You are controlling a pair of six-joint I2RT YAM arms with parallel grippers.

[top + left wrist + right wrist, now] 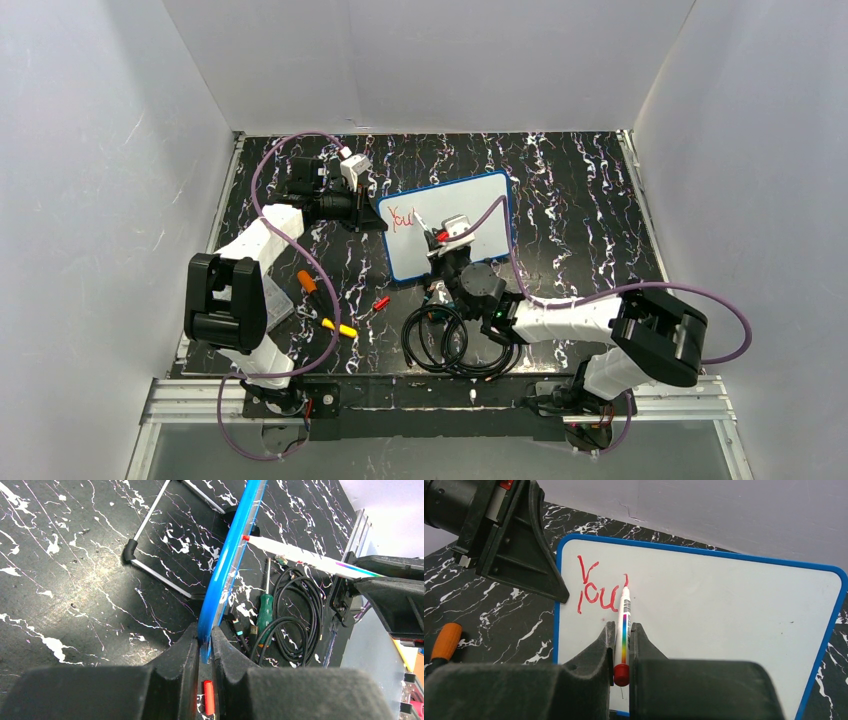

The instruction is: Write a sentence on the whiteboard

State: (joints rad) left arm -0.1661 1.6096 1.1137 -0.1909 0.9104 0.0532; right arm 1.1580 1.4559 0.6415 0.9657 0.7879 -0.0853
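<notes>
So: your left gripper is clamped tight on the left edge of the board, probably to brace it upright mid-desk against pen pressure. One board. The sentence so far reads "You", three letters plus one stroke. One marker, tip on the board, is pinched firmly in the right gripper.

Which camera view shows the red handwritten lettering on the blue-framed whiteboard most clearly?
The right wrist view: the red handwritten lettering reads "You" face-on and large. The top external view shows it small. The left wrist view sees the blue-framed whiteboard edge-on, hiding it.
</notes>
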